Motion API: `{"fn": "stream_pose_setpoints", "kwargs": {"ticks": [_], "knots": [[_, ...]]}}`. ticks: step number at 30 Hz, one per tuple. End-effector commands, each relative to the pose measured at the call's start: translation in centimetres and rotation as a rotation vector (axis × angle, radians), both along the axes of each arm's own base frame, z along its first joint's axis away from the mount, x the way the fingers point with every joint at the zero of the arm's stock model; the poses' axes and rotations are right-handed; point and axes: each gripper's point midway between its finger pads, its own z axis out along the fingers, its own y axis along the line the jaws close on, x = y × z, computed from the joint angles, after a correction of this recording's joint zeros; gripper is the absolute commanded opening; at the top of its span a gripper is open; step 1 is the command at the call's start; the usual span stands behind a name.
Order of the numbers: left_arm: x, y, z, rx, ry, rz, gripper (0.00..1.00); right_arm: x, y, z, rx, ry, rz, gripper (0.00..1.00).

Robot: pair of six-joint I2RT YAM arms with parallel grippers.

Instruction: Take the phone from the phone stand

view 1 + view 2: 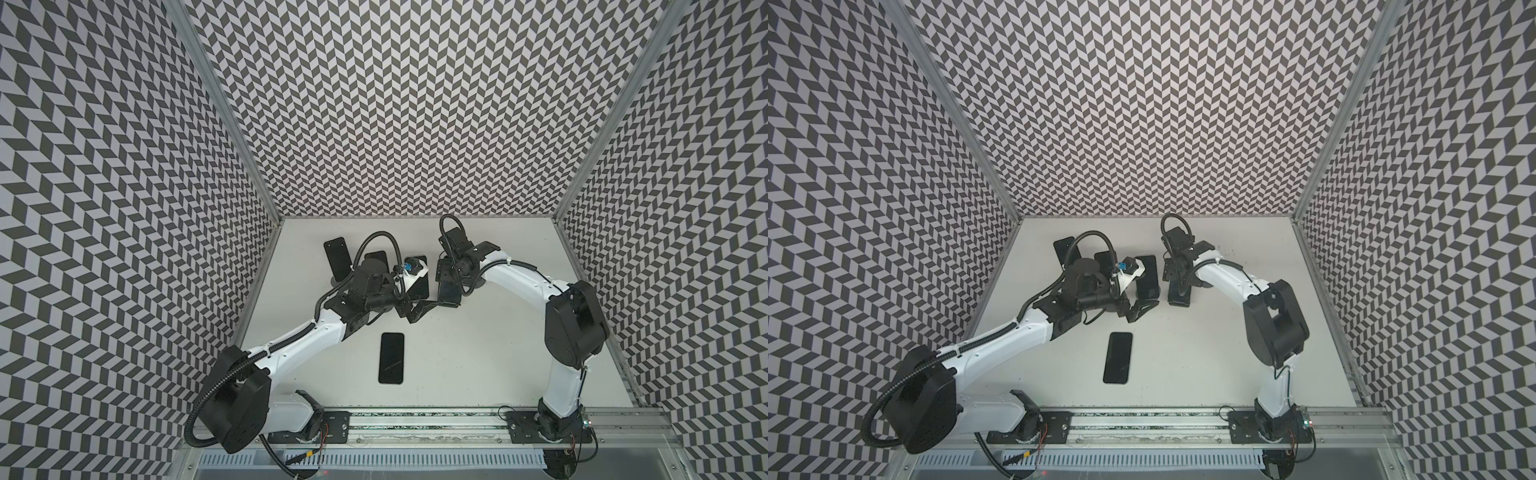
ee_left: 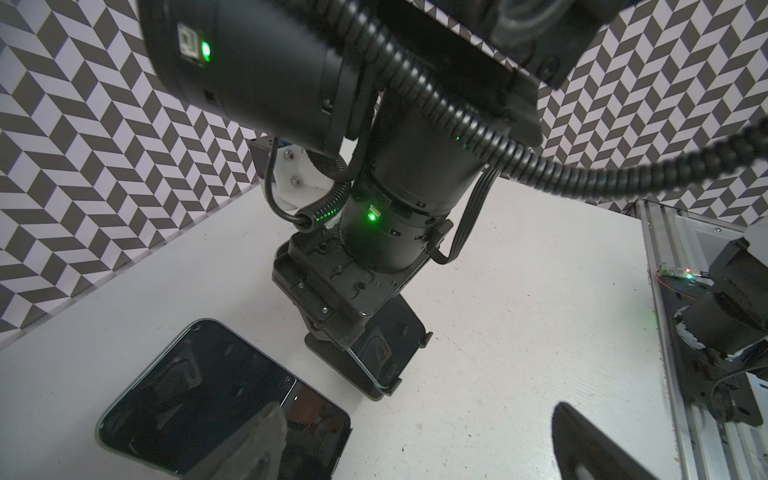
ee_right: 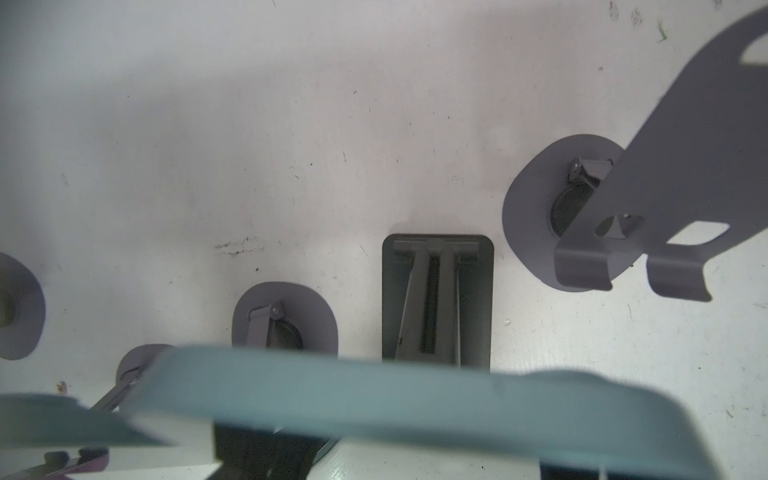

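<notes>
The phone [image 1: 449, 296] [image 1: 1179, 296] leans in a black phone stand [image 2: 368, 384] at the back middle of the table. My right gripper [image 1: 448, 286] [image 2: 336, 336] comes down on the phone's top end, and its jaws straddle that end. The frames do not show whether they press on it. In the right wrist view the phone's blue-grey top edge [image 3: 374, 399] fills the lower part, with the stand's ribbed back [image 3: 436, 299] behind it. My left gripper [image 1: 419, 311] [image 2: 417, 409] hangs open and empty just left of this stand.
A dark phone [image 1: 391, 358] [image 1: 1118, 357] lies flat at the front centre. More phones on stands sit at the back left [image 1: 337, 257] and beside my left gripper [image 2: 208, 395]. An empty grey stand sits to the right of the black stand. Patterned walls enclose the table.
</notes>
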Motion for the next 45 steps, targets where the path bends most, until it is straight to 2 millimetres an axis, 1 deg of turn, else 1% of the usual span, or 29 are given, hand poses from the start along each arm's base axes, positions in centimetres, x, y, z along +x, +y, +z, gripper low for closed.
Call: {"fn": "stream_pose_setpoints", "kwargs": {"ticks": [1,13,27,45], "knots": [[0.18,-0.46,1.52,-0.021,-0.046,-0.012,1.0,0.69,-0.34,0.14,-0.007,-0.016,-0.01,0.77],[-0.01,-0.35,1.42,-0.021,-0.048,-0.015,1.0,0.61,-1.03,0.55,-0.039,-0.031,-0.013,0.74],[0.04,-0.35,1.4,-0.023,-0.049,-0.012,1.0,0.6,-0.69,0.62,-0.028,-0.034,0.01,0.65],[0.41,-0.6,1.79,-0.031,-0.055,-0.009,1.0,0.5,-0.5,0.87,-0.02,-0.039,0.031,0.63]]}}
